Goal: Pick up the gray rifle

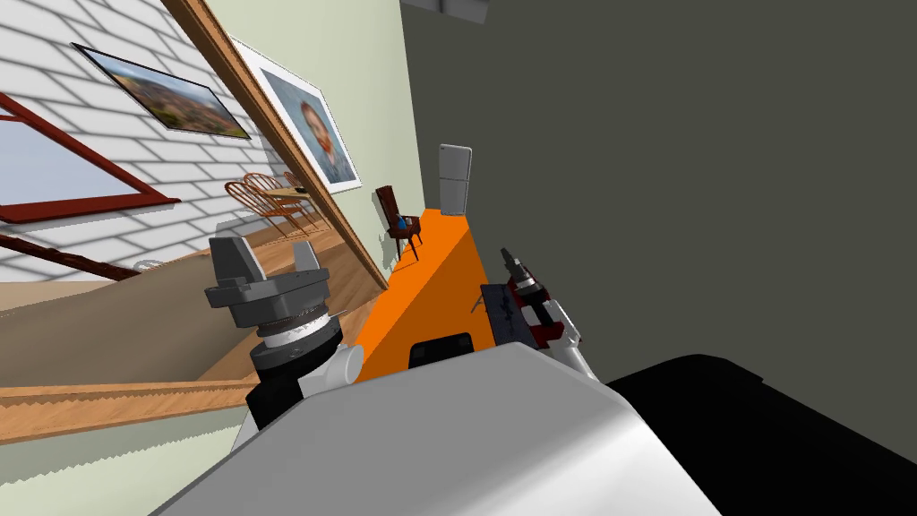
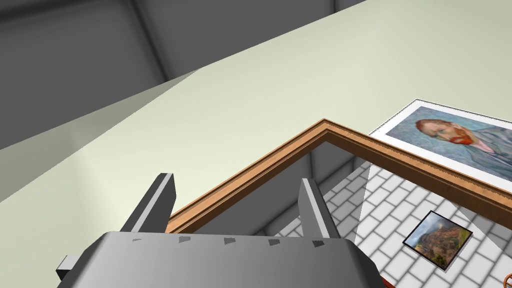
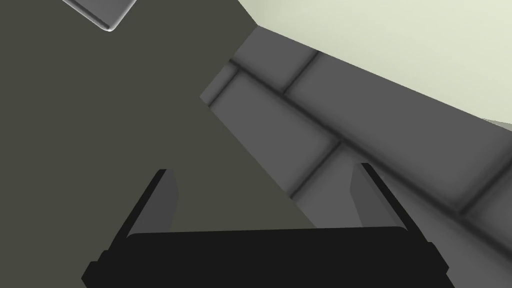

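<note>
1 gray rifle (image 1: 500,313) lies flat on a dark slate table on the orange surface (image 1: 439,269), near its close end. It shows as a darker squiggle on the dark slate tabletop, and finer detail cannot be told. Its long axis runs roughly 12 to 6 o'clock; which end is the muzzle cannot be told. Just at its 3 o'clock rises the right gripper (image 3: 262,172), its 2 fingers spread, holding nothing. At 9 o'clock, well apart, the left gripper (image 2: 237,180) points upward, its 2 fingers likewise spread. 1 black box (image 1: 441,351) sits at the rifle's 7 o'clock. 1 white fridge (image 1: 455,179) stands at 12 o'clock, past the surface's far end.
</note>
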